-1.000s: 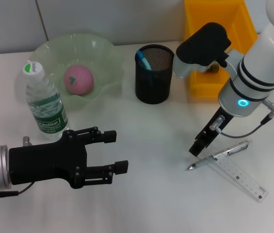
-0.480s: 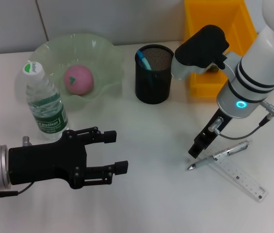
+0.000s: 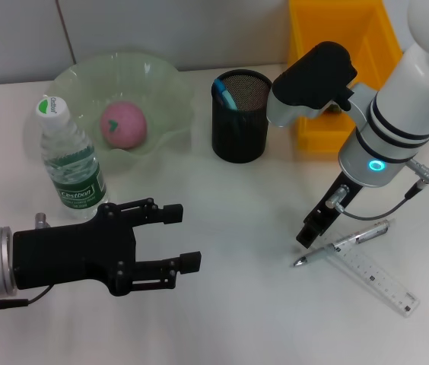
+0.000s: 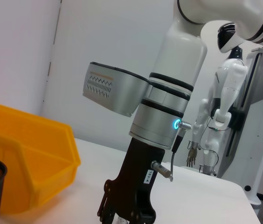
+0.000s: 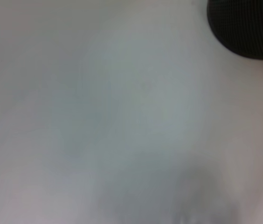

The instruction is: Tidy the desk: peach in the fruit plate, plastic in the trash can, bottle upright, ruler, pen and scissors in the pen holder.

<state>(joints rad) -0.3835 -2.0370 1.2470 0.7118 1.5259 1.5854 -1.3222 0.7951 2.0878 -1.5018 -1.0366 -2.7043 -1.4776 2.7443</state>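
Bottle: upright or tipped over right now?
Upright. In the head view the bottle stands on its base beside the green plate, white cap on top, with the open left gripper hovering just in front of it, not touching.

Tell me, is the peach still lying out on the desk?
No, the peach sits inside the green fruit plate, behind the upright water bottle.

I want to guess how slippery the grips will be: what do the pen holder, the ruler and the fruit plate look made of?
Pen holder: black metal mesh, by its fine see-through grid; matte.
Ruler: clear plastic, probably; the table shows through it and printed marks run along it; smooth.
Fruit plate: pale green translucent glass or plastic, wavy glossy rim; which one is unclear.
The right gripper hangs beside the pen.
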